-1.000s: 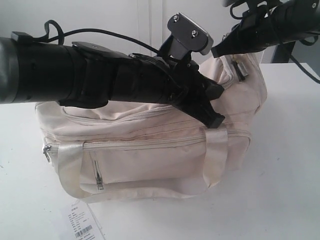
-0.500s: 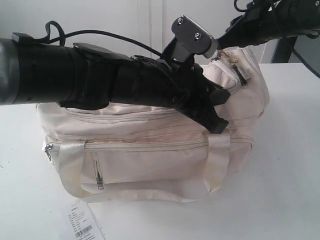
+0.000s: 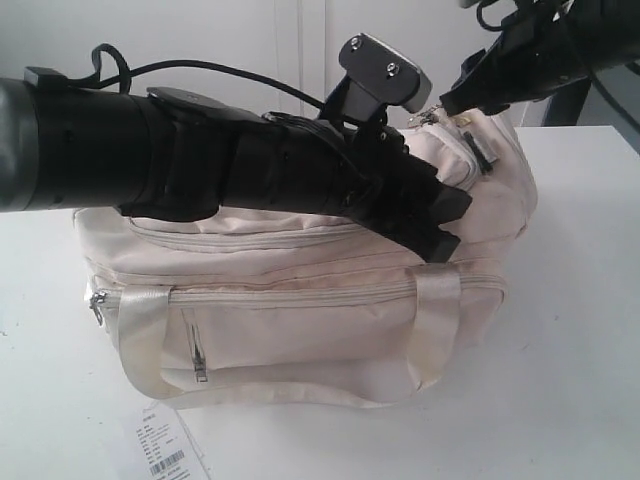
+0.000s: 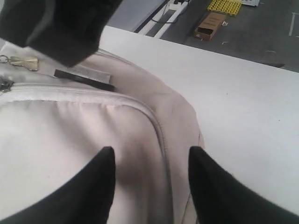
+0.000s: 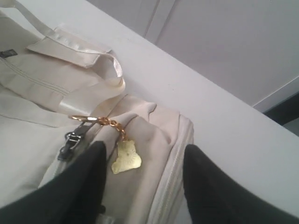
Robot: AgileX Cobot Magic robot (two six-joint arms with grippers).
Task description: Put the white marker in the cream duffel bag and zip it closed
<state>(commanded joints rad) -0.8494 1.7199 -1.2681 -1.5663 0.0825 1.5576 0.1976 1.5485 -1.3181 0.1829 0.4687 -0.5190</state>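
Where the bag sits, exterior view: the cream duffel bag (image 3: 300,320) rests on its base on the white table (image 3: 580,350). Its front pocket faces the camera and a strap handle (image 3: 140,340) loops down the front.
Left arm, exterior view: it reaches across the bag's top. The left gripper (image 3: 452,228) is roughly level at the upper side, near the right-hand end of the strap.
Right arm, exterior view: the right gripper (image 3: 450,98) hangs at the bag's top right end, just beside a zip pull (image 3: 425,116). The gap between its jaws cannot be judged from here.
Paper tag (image 3: 165,452): it lies flat on the table, just in front of the bag's left corner.
Left gripper, left wrist view: the two black fingertips (image 4: 100,186) stand well apart over plain bag fabric, with nothing between them. Whether they touch the cloth I cannot tell.
Bag, left wrist view: the curved zip seam runs between the fingertips, and a black buckle (image 4: 84,77) lies beyond them.
Right gripper, right wrist view: the jaws are spread wide and grip nothing.
Gold charm (image 5: 126,158): it hangs on a short chain from the zip pull's ring, in the gap between the right fingers and clear of both.
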